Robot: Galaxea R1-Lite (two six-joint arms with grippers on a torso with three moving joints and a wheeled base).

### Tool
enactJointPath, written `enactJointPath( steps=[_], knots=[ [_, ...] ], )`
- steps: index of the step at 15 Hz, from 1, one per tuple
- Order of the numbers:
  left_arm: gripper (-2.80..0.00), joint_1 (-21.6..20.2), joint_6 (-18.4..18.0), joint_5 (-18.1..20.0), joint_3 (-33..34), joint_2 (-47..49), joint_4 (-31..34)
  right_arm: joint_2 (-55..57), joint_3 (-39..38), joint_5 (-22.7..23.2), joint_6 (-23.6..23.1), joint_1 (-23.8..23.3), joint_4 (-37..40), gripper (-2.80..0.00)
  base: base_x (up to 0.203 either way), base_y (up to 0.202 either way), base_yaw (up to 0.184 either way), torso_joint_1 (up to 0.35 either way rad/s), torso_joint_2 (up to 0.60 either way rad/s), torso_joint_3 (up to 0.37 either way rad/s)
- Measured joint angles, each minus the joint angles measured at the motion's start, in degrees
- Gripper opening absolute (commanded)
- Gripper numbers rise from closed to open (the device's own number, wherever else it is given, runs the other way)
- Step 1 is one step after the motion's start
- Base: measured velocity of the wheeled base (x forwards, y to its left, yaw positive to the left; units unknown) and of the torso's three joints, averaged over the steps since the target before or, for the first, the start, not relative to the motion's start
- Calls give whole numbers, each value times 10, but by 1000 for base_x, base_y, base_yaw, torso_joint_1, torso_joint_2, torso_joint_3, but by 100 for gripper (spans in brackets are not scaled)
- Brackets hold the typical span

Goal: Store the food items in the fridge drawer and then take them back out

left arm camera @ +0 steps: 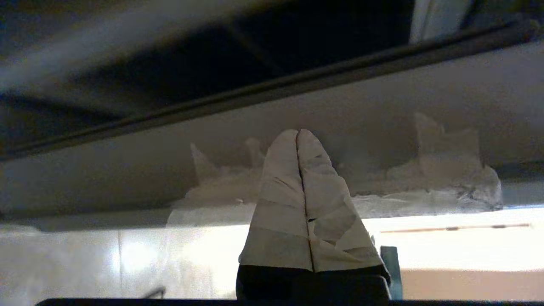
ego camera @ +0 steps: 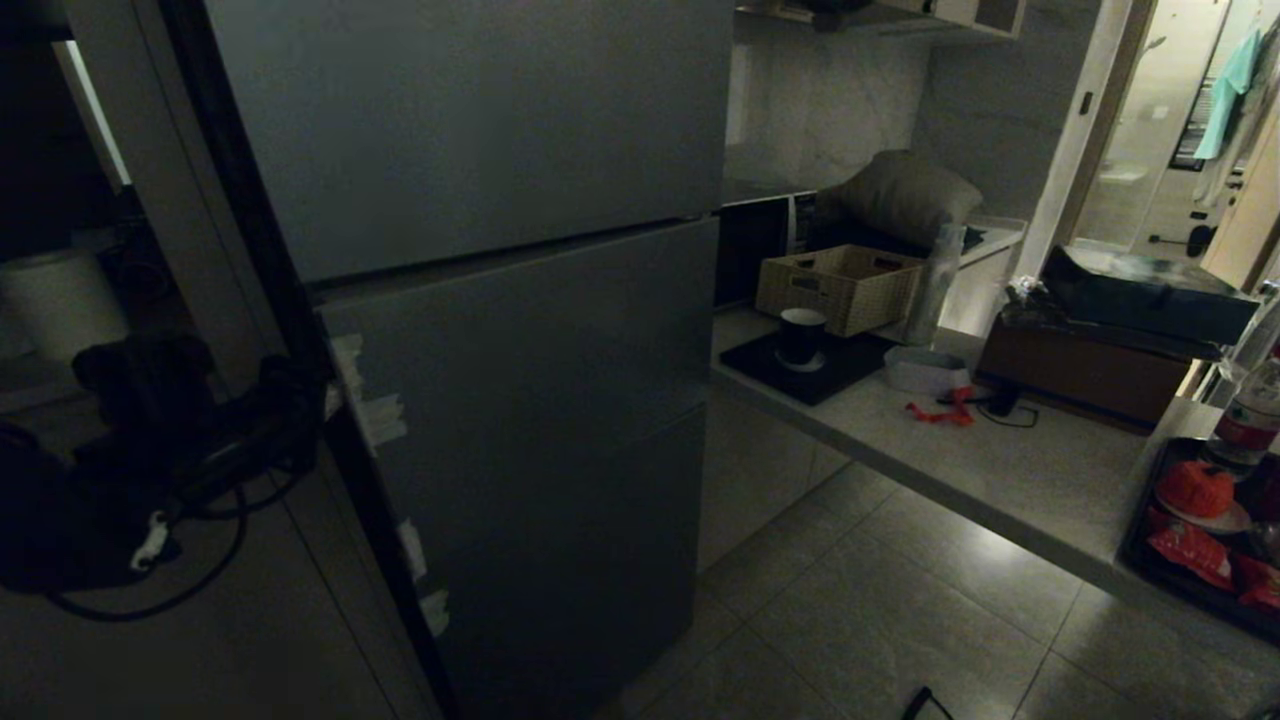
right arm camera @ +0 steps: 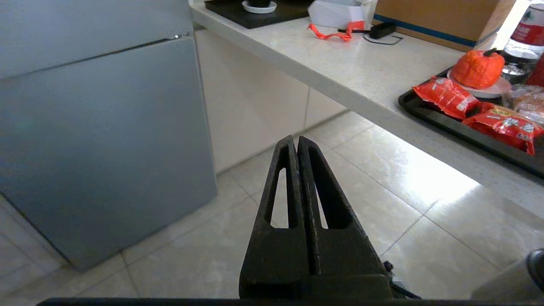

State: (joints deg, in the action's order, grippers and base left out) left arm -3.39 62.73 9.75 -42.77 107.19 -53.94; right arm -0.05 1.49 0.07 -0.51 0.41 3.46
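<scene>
Here the tall fridge (ego camera: 480, 300) is shut — smooth grey doors, strips of pale tape along the lower door's left edge, where the left gripper (left arm camera: 298, 135), tape-wrapped, tips pressed together, sits. On the speckled counter (right arm camera: 361, 76), a black tray (right arm camera: 429, 114) holds the food items — a lumpy orange-red piece (right arm camera: 478, 68) on a saucer and crinkled red packets (right arm camera: 446, 97), print unreadable. The right gripper (right arm camera: 296, 142) hangs closed over glossy floor tiles (right arm camera: 382, 204).

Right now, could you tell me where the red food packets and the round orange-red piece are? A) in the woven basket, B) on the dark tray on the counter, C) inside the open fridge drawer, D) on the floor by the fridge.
B: the round orange-red piece and the red packets lie on the dark tray on the counter, while the fridge doors are shut.
</scene>
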Motion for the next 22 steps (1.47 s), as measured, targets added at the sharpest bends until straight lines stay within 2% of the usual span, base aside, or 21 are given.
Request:
enactJointPath(
  steps=[3, 7, 9, 12, 15, 16, 17, 19, 22],
  knots=[
    [-280, 25, 3, 3, 78, -44, -37, 0, 0, 0, 0, 0, 0, -280, 0, 0, 0, 0, 0, 0],
    [-280, 87, 2, 4, 192, -117, -81, 0, 0, 0, 0, 0, 0, -280, 0, 0, 0, 0, 0, 0],
    [-280, 95, 1, 0, 234, -174, -86, 0, 0, 0, 0, 0, 0, -280, 0, 0, 0, 0, 0, 0],
    [-280, 101, -2, -4, 286, -293, -78, 0, 0, 0, 0, 0, 0, -280, 0, 0, 0, 0, 0, 0],
    [-280, 102, -20, -2, 312, -408, -6, 0, 0, 0, 0, 0, 0, -280, 0, 0, 0, 0, 0, 0],
    [-280, 102, -42, -2, 314, -438, 36, 0, 0, 0, 0, 0, 0, -280, 0, 0, 0, 0, 0, 0],
    [-280, 102, -82, -3, 314, -460, 76, 0, 0, 0, 0, 0, 0, -280, 0, 0, 0, 0, 0, 0],
    [-280, 102, -183, -11, 316, -491, 148, 0, 0, 0, 0, 0, 0, -280, 0, 0, 0, 0, 0, 0],
    [-280, 100, -334, -57, 323, -524, 221, 0, 0, 0, 0, 0, 0, -280, 0, 0, 0, 0, 0, 0]
  ],
)
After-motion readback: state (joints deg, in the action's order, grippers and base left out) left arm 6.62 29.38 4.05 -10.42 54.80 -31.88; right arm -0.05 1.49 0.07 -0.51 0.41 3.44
